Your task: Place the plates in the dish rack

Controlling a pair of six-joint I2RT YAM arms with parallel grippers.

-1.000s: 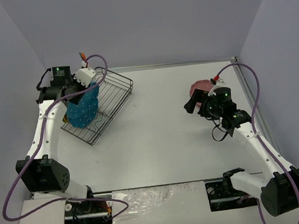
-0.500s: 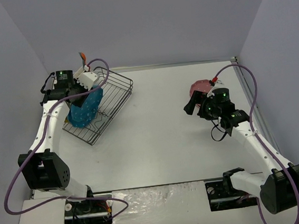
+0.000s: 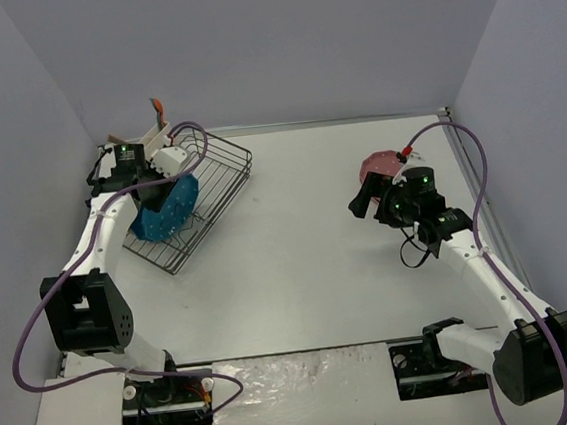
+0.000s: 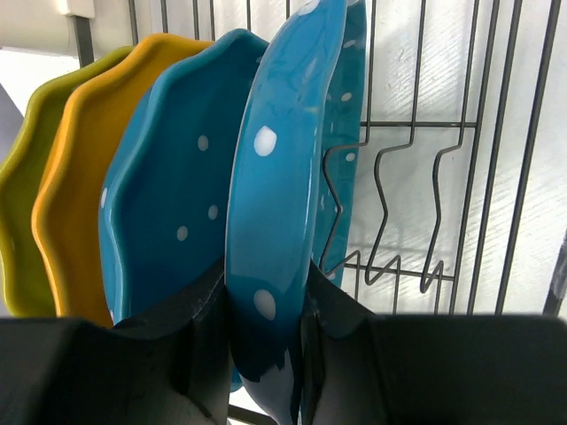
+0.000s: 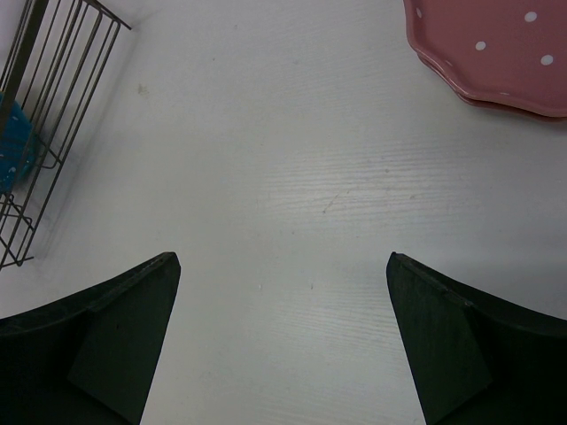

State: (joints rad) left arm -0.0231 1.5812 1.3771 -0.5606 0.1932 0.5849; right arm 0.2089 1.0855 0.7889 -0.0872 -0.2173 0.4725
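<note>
My left gripper (image 4: pixel 266 305) is shut on the rim of a teal blue plate (image 4: pixel 283 177), holding it on edge inside the dish rack (image 4: pixel 443 195). To its left stand another teal plate (image 4: pixel 168 204), an orange-yellow plate (image 4: pixel 75 177) and a yellow-green plate (image 4: pixel 22 204). From above, the left gripper (image 3: pixel 166 172) sits over the teal plate (image 3: pixel 168 216) in the dish rack (image 3: pixel 221 168). My right gripper (image 5: pixel 282 266) is open over bare table, near the stacked pink plates (image 5: pixel 496 53). In the top view the right gripper (image 3: pixel 363 202) is just in front of the pink plates (image 3: pixel 375 169).
A white caddy (image 3: pixel 153 138) with an orange item stands at the rack's back corner. The rack's right end (image 5: pixel 53 106) shows in the right wrist view. Grey walls enclose the table on three sides.
The left arm has moved down, lowering the teal plate deeper into the rack beside the standing plates. The right arm has stayed still.
</note>
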